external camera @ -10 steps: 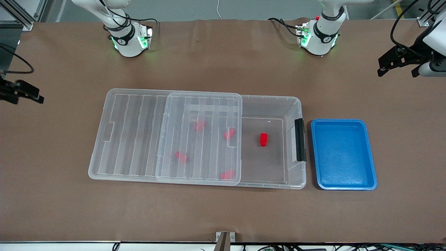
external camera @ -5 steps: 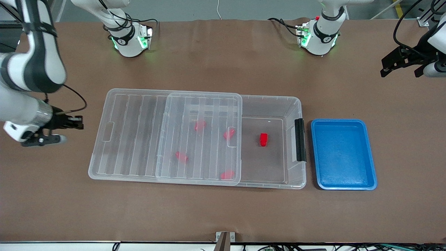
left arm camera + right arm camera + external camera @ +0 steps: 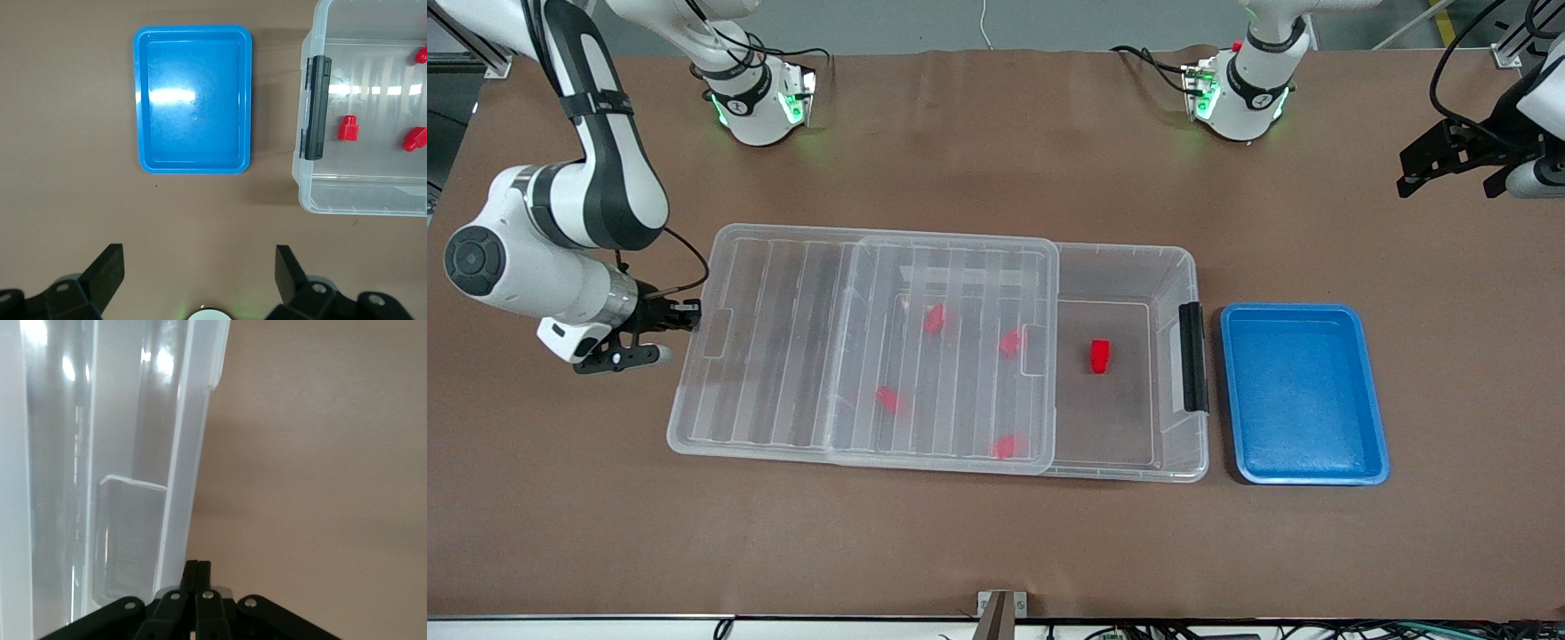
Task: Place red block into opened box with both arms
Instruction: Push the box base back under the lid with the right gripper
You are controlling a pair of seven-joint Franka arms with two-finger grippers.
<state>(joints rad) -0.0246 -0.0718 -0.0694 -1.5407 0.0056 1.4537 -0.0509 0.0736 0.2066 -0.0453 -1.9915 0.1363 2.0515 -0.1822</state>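
1. Box [image 3: 1120, 267]: clear bin mid-table, lid [image 3: 783, 338] slid partly off toward my right arm's end.
2. Red block [image 3: 1100, 356]: inside the box, on its uncovered floor near the black clip [image 3: 1192, 356].
3. Blue tray [image 3: 1303, 391]: just beside the box's clip end.
4. My right tool [image 3: 685, 317]: clenched, against the lid's outer edge.
5. My left tool [image 3: 1449, 164]: released, waiting over the table past the tray.

Front camera: high, facing the arm bases, covering the whole brown table [image 3: 996, 551]. Left wrist camera looks straight down from height; right wrist camera sits close. All share the clear plastic rectangular box [image 3: 1129, 467] [image 3: 363, 200] [image 3: 180, 487].
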